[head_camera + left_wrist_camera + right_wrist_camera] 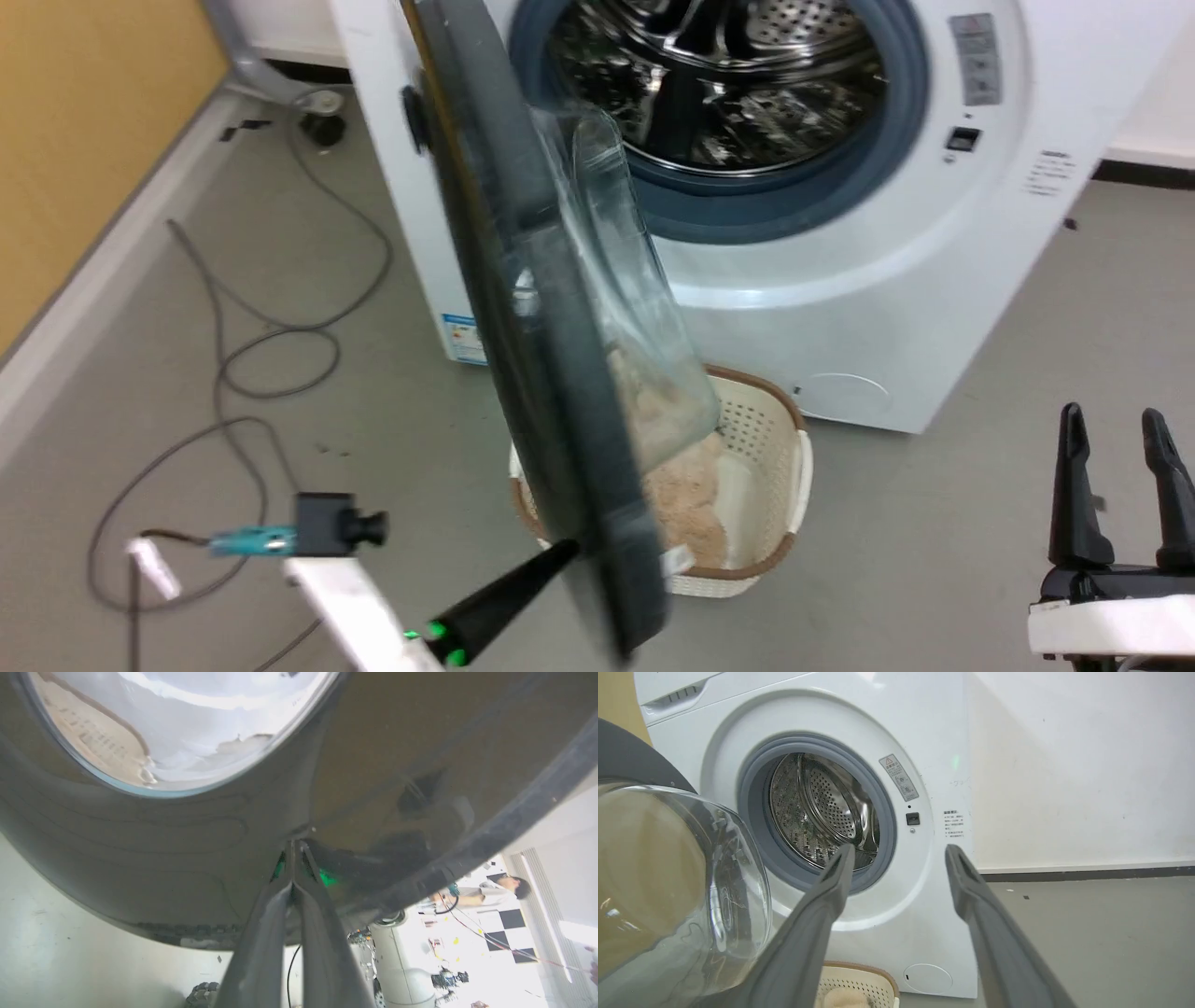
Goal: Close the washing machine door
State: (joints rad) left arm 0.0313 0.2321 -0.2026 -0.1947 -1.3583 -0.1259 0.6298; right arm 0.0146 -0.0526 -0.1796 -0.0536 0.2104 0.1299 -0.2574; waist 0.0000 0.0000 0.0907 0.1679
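The washing machine (840, 308) stands white at the back with its round mouth, grey-blue gasket and steel drum (719, 84) exposed. The washing machine door (523, 308) swings open toward me, edge-on, its black rim and bulging glass bowl (635, 308) over the basket. My left gripper (565, 551) is shut, its tips touching the outer face of the door's black rim near the lower edge; the left wrist view has the tips (295, 845) against the glossy rim (187, 858). My right gripper (1116, 420) is open at the lower right, apart from the machine (924, 765) and the door glass (668, 882).
A cream perforated laundry basket (780, 439) with beige laundry sits on the floor under the door. Grey cables (271, 345) loop over the floor at the left beside a yellow wall (84, 131). A person (495, 889) shows far off in the left wrist view.
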